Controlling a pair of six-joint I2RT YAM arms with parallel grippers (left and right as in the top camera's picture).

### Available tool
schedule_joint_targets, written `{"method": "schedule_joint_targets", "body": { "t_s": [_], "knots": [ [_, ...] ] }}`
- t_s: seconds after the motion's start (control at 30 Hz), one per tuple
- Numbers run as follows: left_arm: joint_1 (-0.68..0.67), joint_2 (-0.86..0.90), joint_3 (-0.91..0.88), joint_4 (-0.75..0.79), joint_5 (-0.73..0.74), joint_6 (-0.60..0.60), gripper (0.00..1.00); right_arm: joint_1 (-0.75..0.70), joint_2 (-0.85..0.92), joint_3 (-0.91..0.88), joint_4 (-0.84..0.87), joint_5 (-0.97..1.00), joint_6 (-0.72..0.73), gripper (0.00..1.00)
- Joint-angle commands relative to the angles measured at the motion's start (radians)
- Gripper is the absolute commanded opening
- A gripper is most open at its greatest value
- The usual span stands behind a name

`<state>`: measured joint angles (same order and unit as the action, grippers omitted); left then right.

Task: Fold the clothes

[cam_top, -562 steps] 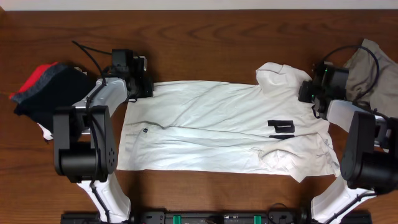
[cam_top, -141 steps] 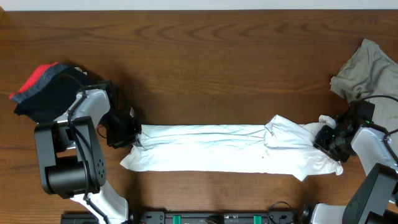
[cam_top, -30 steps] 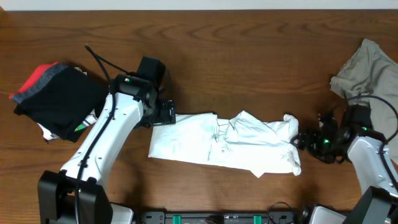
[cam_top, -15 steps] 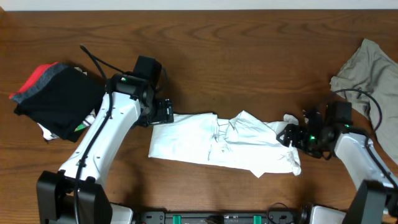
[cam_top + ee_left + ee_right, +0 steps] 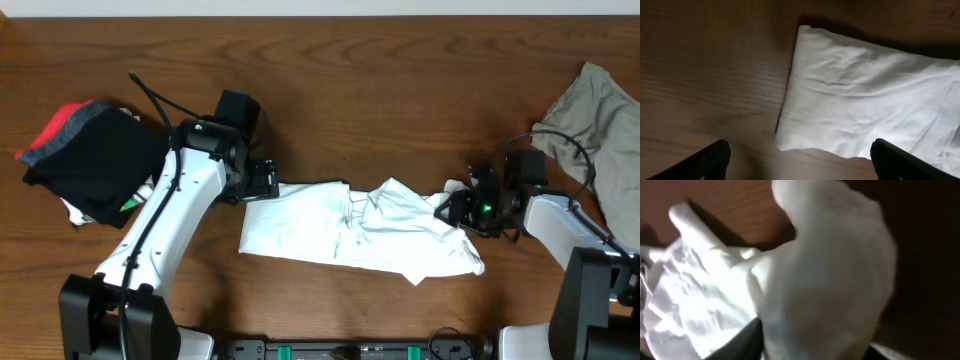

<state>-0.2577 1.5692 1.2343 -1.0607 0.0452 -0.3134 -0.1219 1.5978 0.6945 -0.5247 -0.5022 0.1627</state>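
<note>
While white cloth crowds the space between the right fingers (image 5: 455,207), a wad of the white T-shirt (image 5: 330,225) bulging up there, I cannot tell whether they pinch it or merely sit around it. Just ahead of the left fingers (image 5: 268,182), which stand wide apart and empty, the shirt's neat folded end lies flat on the counter (image 5: 400,90). Between the two pairs the shirt is a rumpled band.

The likely risk is that a lift from the bunched end catches only the top layers (the wad looks loose). The lower layers would then drag and the tidy end slide undone, since nothing pins it.

Beyond the right fingers lies the khaki garment (image 5: 600,110). Well behind the left ones sits the black and red pile (image 5: 90,160).
</note>
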Motion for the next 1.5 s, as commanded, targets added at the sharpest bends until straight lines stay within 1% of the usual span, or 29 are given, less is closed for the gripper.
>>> {"method": "schedule_joint_targets", "body": {
  "t_s": [0.0,0.07,0.13,0.17,0.33,0.4,0.6,0.8,0.93,1.03,1.17,1.3,1.47],
  "knots": [
    [0.005,0.010,0.013,-0.009,-0.013,0.010,0.91,0.020,0.057,-0.055,-0.013,0.073,0.009,0.23],
    [0.005,0.010,0.013,-0.009,-0.013,0.010,0.91,0.020,0.057,-0.055,-0.009,0.078,0.009,0.09],
    [0.005,0.010,0.013,-0.009,-0.013,0.010,0.91,0.020,0.057,-0.055,-0.006,0.087,0.009,0.02],
    [0.005,0.010,0.013,-0.008,-0.013,0.010,0.91,0.020,0.057,-0.054,-0.005,0.087,0.009,0.01],
    [0.005,0.010,0.013,-0.007,-0.013,0.010,0.91,-0.002,0.055,-0.003,-0.029,0.111,0.009,0.01],
    [0.005,0.010,0.013,0.005,-0.012,0.010,0.92,-0.022,0.052,0.051,-0.081,0.144,0.009,0.01],
    [0.006,0.009,0.015,0.039,-0.012,0.028,0.92,-0.108,0.051,0.280,-0.316,0.299,0.008,0.01],
    [0.006,0.009,0.015,0.040,-0.012,0.028,0.91,-0.225,0.051,0.480,-0.463,0.358,-0.004,0.01],
    [0.006,0.009,0.015,0.035,-0.012,0.028,0.91,-0.240,0.051,0.608,-0.585,0.380,-0.003,0.01],
    [0.006,0.009,0.015,0.025,-0.013,0.028,0.91,-0.203,0.050,0.671,-0.673,0.375,0.006,0.01],
    [0.006,0.009,0.015,0.000,-0.013,0.028,0.92,-0.097,0.050,0.706,-0.758,0.364,0.051,0.01],
    [0.006,0.009,0.015,-0.020,-0.013,0.043,0.92,0.051,0.050,0.707,-0.755,0.333,0.133,0.01],
    [0.006,0.009,0.015,-0.037,-0.013,0.047,0.92,0.246,0.050,0.709,-0.707,0.329,0.253,0.01]
  ]
}}
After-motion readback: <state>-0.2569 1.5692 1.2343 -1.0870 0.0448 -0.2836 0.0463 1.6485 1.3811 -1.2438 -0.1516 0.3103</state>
